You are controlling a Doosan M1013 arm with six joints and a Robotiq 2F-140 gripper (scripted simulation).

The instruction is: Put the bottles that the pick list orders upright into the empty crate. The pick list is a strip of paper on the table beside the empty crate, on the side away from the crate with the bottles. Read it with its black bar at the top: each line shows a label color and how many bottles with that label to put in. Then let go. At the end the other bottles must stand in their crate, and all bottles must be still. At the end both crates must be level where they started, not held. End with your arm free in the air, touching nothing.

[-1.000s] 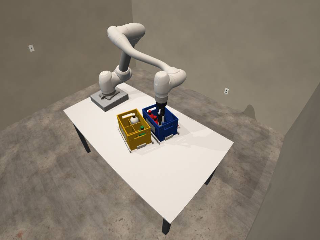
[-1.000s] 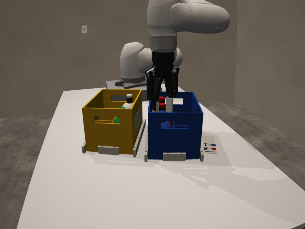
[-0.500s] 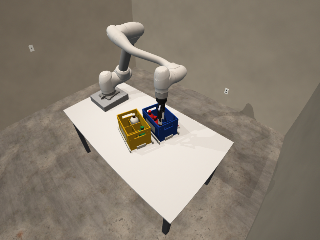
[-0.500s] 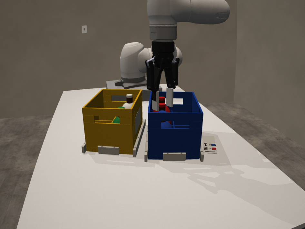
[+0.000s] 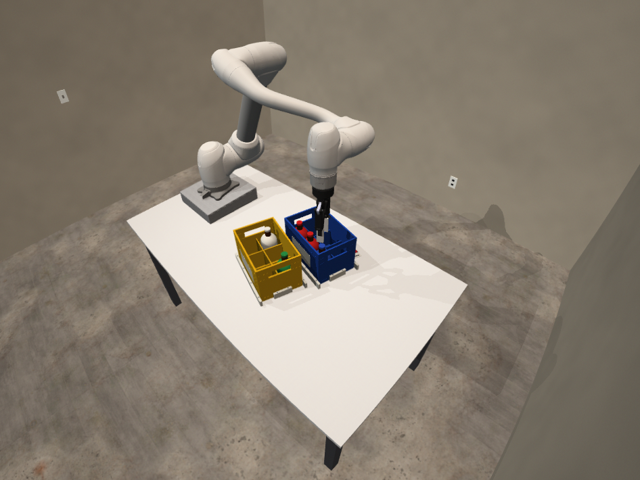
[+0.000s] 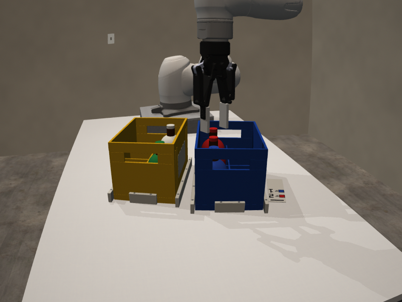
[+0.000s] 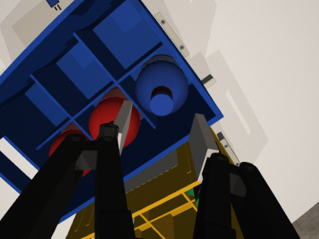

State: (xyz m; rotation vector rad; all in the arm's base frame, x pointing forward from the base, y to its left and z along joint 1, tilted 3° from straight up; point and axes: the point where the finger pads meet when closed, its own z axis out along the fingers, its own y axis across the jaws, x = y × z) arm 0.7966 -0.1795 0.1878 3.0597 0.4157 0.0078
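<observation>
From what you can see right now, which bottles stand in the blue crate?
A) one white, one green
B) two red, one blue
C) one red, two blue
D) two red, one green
B: two red caps and one blue cap show inside the blue crate.

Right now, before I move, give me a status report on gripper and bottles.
Black two-finger gripper part-open, empty. Two red-capped bottles and one blue-capped bottle in blue crate. No obstruction seen.
</observation>
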